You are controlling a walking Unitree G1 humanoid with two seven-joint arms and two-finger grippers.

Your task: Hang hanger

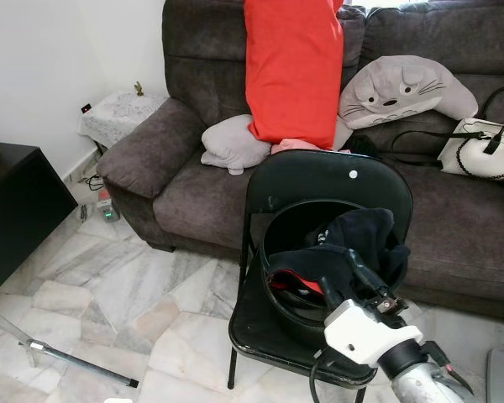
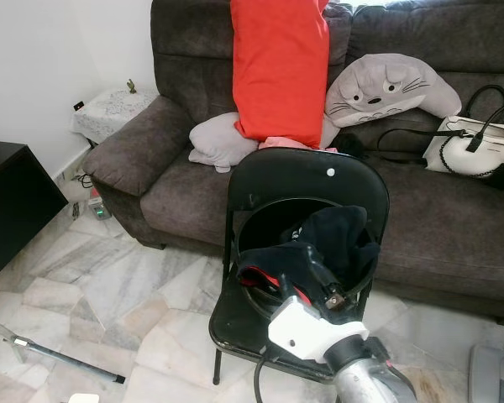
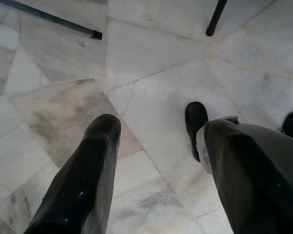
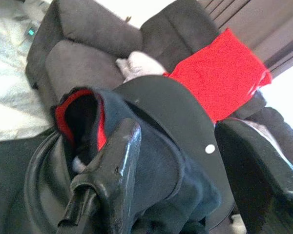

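A round black basket (image 1: pixel 279 252) stands on the seat of a black folding chair (image 1: pixel 332 180). It holds a dark garment with a red lining (image 1: pixel 361 235). My right gripper (image 1: pixel 363 275) reaches over the basket's near rim, right at this garment. In the right wrist view its fingers (image 4: pixel 119 165) stand wide apart, so the right gripper (image 4: pixel 180 131) is open, with the dark garment (image 4: pixel 151 170) lying between and beyond them. A red cloth (image 1: pixel 292 67) hangs in front of the sofa behind the chair. My left gripper (image 3: pixel 158 126) hangs open above the floor.
A dark grey sofa (image 1: pixel 176 185) stands close behind the chair, with a grey cushion (image 1: pixel 235 143), a cat-face pillow (image 1: pixel 407 88) and a white handbag (image 1: pixel 483 147). At the left is a black cabinet (image 1: pixel 13 210). A metal rod (image 1: pixel 80 363) lies on the marble floor.
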